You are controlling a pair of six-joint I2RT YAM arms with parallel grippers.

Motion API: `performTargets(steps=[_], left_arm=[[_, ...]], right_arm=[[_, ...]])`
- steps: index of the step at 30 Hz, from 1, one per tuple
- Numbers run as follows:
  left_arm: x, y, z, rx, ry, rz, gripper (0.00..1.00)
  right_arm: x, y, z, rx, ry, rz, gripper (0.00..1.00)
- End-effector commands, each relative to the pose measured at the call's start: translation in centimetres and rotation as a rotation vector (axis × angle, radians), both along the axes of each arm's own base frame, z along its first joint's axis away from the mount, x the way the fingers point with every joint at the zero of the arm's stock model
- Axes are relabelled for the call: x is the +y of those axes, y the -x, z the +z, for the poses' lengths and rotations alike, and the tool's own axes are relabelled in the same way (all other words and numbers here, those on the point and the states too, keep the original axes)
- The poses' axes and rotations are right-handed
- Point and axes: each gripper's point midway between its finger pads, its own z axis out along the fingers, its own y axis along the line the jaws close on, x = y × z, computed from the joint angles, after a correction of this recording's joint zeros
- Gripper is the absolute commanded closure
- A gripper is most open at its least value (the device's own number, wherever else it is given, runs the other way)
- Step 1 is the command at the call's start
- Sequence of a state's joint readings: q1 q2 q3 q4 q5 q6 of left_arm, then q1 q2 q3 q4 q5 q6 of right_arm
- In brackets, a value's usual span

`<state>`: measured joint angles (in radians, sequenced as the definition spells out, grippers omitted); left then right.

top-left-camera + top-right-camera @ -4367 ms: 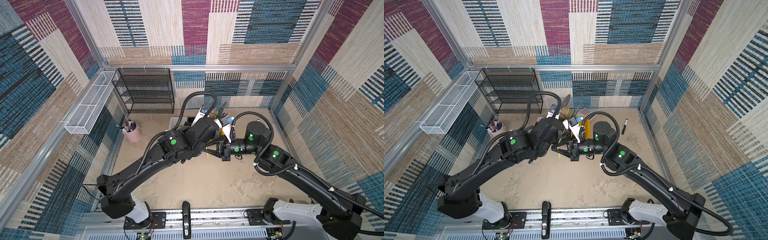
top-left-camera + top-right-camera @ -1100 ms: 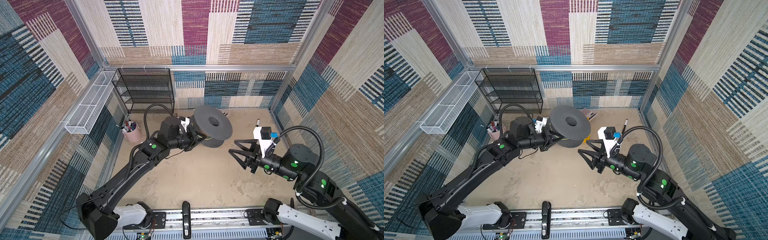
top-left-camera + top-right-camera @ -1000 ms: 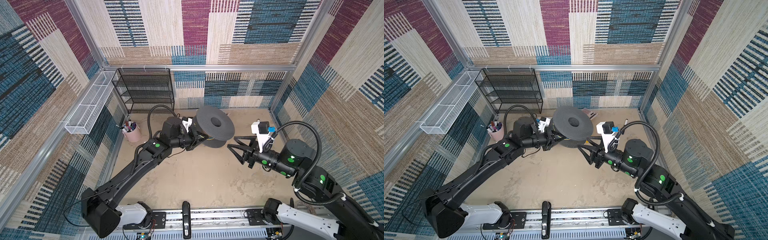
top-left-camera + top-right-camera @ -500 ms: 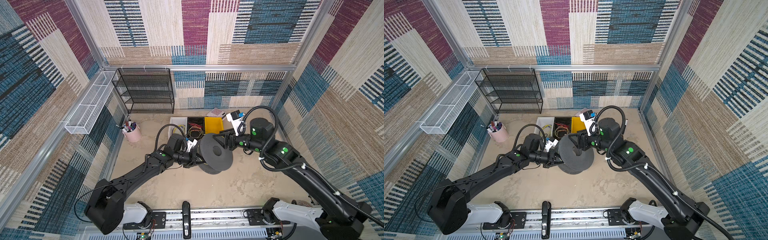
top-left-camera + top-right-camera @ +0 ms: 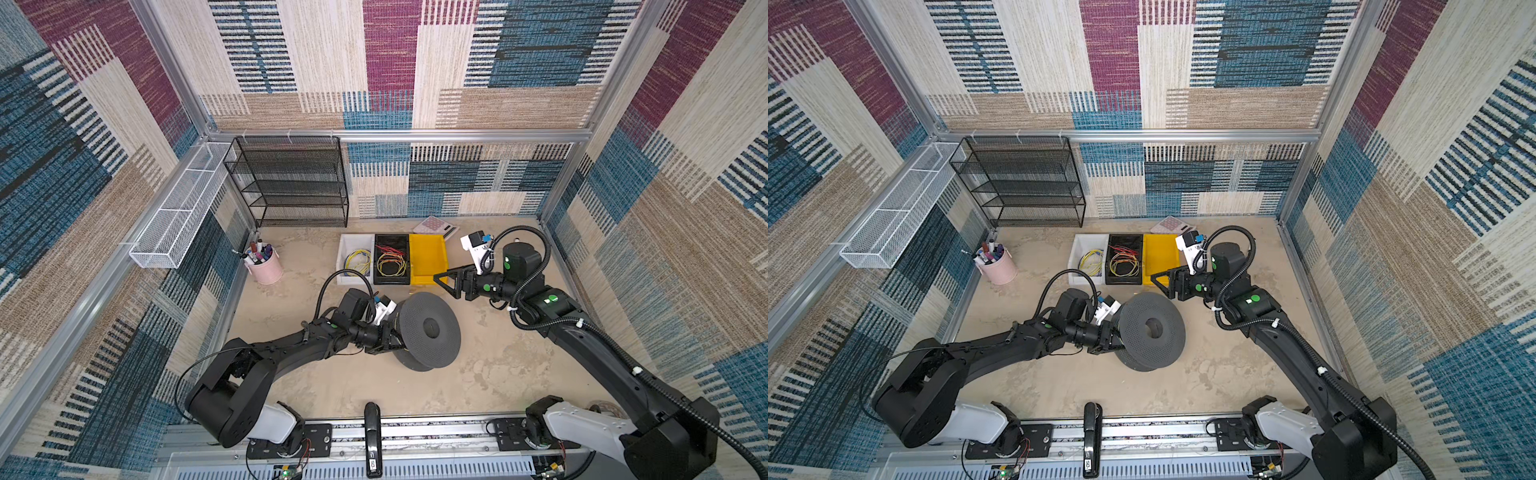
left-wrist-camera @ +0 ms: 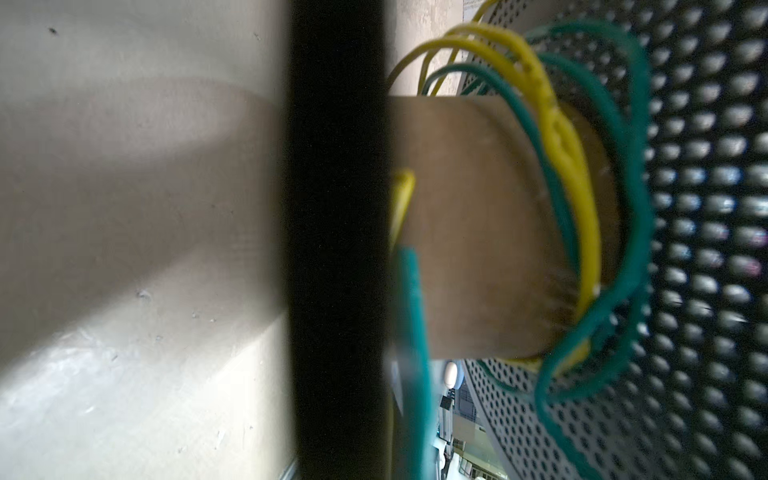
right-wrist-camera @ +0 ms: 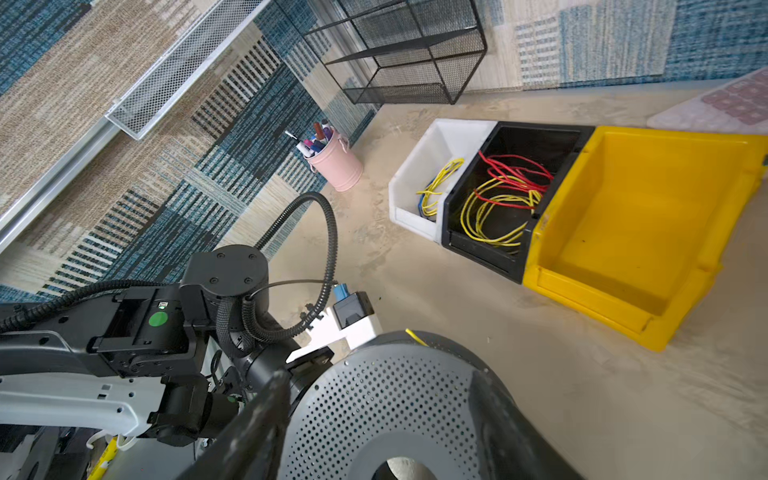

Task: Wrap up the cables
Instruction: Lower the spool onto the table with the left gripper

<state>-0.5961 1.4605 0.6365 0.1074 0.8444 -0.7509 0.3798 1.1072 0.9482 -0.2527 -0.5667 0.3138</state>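
Note:
A dark grey perforated spool (image 5: 415,320) (image 5: 1142,316) sits tilted, low over the middle of the table. My left gripper (image 5: 388,338) (image 5: 1111,334) is shut on its near flange from the left. In the left wrist view the yellow cable (image 6: 557,137) lies in loose turns round the spool's brown core (image 6: 469,216), together with a green wire (image 6: 636,232). My right gripper (image 5: 442,282) (image 5: 1160,282) hangs open just behind the spool, by the yellow bin. In the right wrist view the spool's flange (image 7: 386,399) shows between its spread fingers (image 7: 257,419), which hold nothing.
At the back stand a white bin (image 5: 351,245) with a yellow-and-blue coil, a black bin (image 5: 390,241) with a red, orange and yellow bundle, and a yellow bin (image 5: 428,253). A pink pen cup (image 5: 266,270), a black mesh shelf (image 5: 291,183) and a calculator (image 5: 434,226) are near the walls.
My left arm has brought the spool from high at the back down to the middle of the table. My right arm moved out to the right, to behind the spool, and its jaws widened.

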Motion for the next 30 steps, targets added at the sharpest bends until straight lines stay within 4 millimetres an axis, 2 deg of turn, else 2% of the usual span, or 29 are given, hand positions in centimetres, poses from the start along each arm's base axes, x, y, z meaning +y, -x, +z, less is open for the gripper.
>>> performTargets(steps=[1,4,7,8,12,18,25,30], left_arm=[[-0.9,-0.8,1.3,-0.122,0.087,-0.046,1.0],[-1.2,-1.4,1.2,-0.125,0.112,-0.036,1.0],[-1.2,-1.8,0.2,-0.107,0.098,-0.03,1.0],[-1.2,-1.9,-0.1,-0.105,0.094,-0.03,1.0],[-0.3,-2.2,-2.5,-0.098,0.001,-0.004,1.0],[1.0,-3.0,-5.1,-0.097,-0.153,0.005,1.0],[2.7,-3.0,-7.5,-0.059,-0.243,0.01,1.0],[4.3,-3.8,-8.4,-0.071,-0.309,0.059,0.9]], right_arm=[[-1.3,-0.7,0.5,-0.052,-0.031,-0.036,0.27],[-2.5,-1.4,0.0,-0.049,-0.026,-0.073,0.24],[-3.1,-2.1,-0.7,-0.047,-0.023,-0.092,0.22],[-3.3,-2.3,-1.0,-0.047,-0.023,-0.101,0.17],[-4.1,-3.2,-2.3,-0.05,-0.011,-0.134,0.16],[-4.4,-4.2,-3.6,-0.054,0.01,-0.141,0.12],[-4.3,-5.0,-4.1,-0.075,0.019,-0.133,0.12],[-4.2,-5.1,-4.5,-0.074,0.03,-0.119,0.12]])
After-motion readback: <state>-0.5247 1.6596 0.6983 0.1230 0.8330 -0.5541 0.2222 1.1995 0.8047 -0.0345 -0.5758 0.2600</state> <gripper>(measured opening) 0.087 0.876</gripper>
